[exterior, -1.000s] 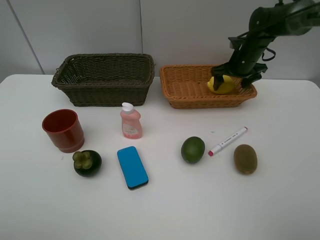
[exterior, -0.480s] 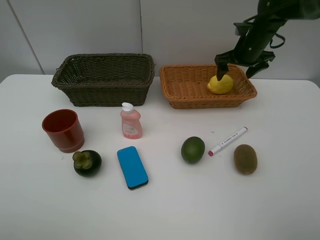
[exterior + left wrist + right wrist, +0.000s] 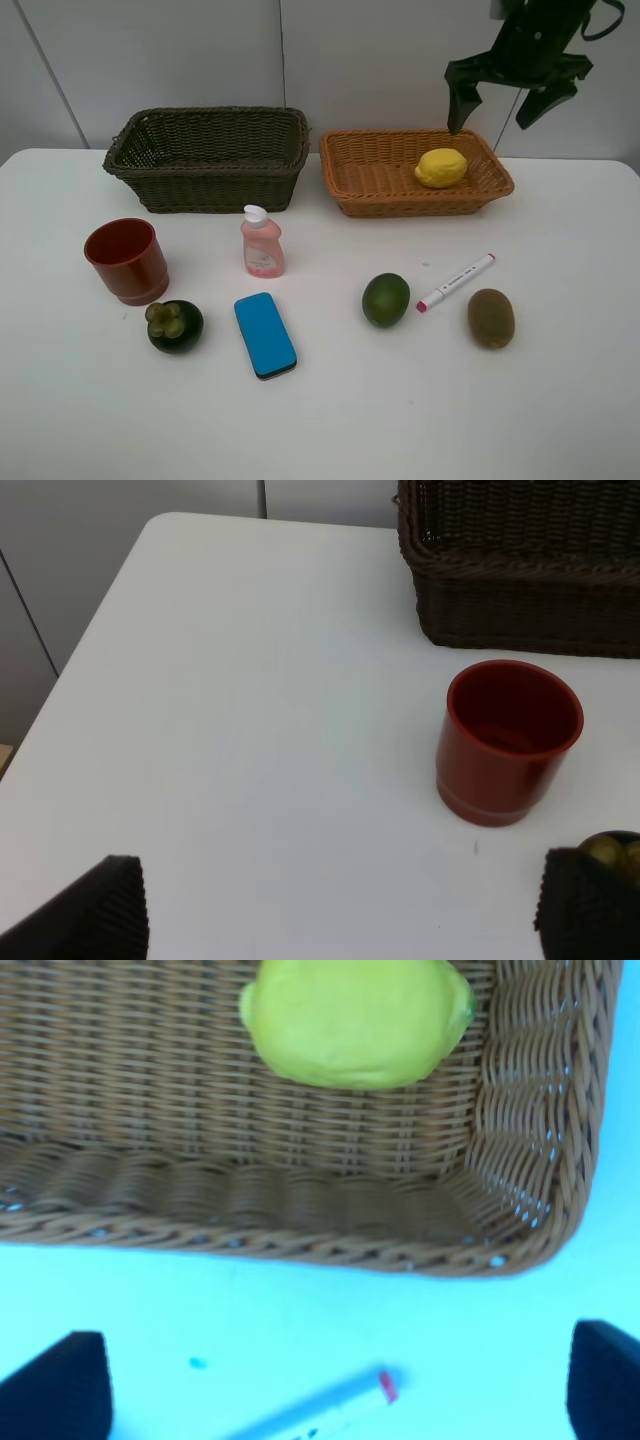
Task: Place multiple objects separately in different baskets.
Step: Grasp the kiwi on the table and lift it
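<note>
- Left gripper (image 3: 335,920): fingers spread wide above the table (image 3: 560,400), near its left edge and the red cup (image 3: 127,258).
- Yellow lemon (image 3: 441,167) lies inside the light orange basket (image 3: 370,170), toward the right end.
- Right gripper (image 3: 505,95) hangs above it, fingers spread wide.

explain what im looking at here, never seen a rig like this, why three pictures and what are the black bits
This is a two-armed robot sorting things into baskets. The wide picture comes from a camera mounted high over the white table; the other two come from cameras on the wrists, and the black bits there are gripper fingers. The right gripper hangs open above the light orange basket, where a yellow lemon lies. The left gripper is open over the table near the red cup. Neither holds anything. A dark basket stands beside the orange one. Also on the table: pink bottle, blue block, mangosteen, lime, marker, kiwi.
</note>
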`<act>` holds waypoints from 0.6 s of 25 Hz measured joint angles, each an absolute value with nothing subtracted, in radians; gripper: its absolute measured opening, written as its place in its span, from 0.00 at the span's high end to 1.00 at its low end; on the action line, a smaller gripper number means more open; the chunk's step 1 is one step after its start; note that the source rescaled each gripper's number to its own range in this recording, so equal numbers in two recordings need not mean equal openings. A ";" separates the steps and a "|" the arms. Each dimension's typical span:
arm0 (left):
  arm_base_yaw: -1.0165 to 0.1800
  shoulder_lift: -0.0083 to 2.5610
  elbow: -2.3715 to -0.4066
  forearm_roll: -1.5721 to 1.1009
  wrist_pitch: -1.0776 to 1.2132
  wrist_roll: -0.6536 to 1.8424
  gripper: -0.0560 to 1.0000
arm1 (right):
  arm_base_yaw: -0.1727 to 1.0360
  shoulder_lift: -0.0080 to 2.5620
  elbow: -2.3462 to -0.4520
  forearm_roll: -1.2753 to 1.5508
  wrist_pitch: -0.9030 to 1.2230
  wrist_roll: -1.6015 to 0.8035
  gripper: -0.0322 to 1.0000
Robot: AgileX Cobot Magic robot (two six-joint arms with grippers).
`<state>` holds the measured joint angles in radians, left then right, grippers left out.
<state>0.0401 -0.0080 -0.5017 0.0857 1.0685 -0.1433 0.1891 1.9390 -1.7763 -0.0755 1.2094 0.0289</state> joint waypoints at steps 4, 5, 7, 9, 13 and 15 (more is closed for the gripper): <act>0.040 -0.008 -0.502 0.086 1.068 -0.143 0.00 | 0.204 1.838 -1.668 -0.072 1.213 0.081 0.00; 0.040 -0.008 -0.502 0.086 1.068 -0.143 0.00 | 0.208 1.809 -1.628 -0.072 1.212 0.096 0.00; 0.040 -0.008 -0.502 0.086 1.068 -0.143 0.00 | 0.215 1.745 -1.541 -0.055 1.211 0.124 0.00; 0.040 -0.008 -0.502 0.086 1.068 -0.143 0.00 | 0.220 1.684 -1.440 -0.044 1.188 0.155 0.00; 0.040 -0.008 -0.502 0.086 1.068 -0.143 0.00 | 0.223 1.567 -1.220 -0.006 1.086 0.218 0.00; 0.040 -0.008 -0.502 0.086 1.068 -0.143 0.00 | 0.231 1.534 -1.117 -0.006 1.042 0.242 0.00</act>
<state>0.0401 -0.0080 -0.5017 0.0857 1.0685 -0.1433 0.2305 1.5343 -1.1171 -0.0062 1.0422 0.2416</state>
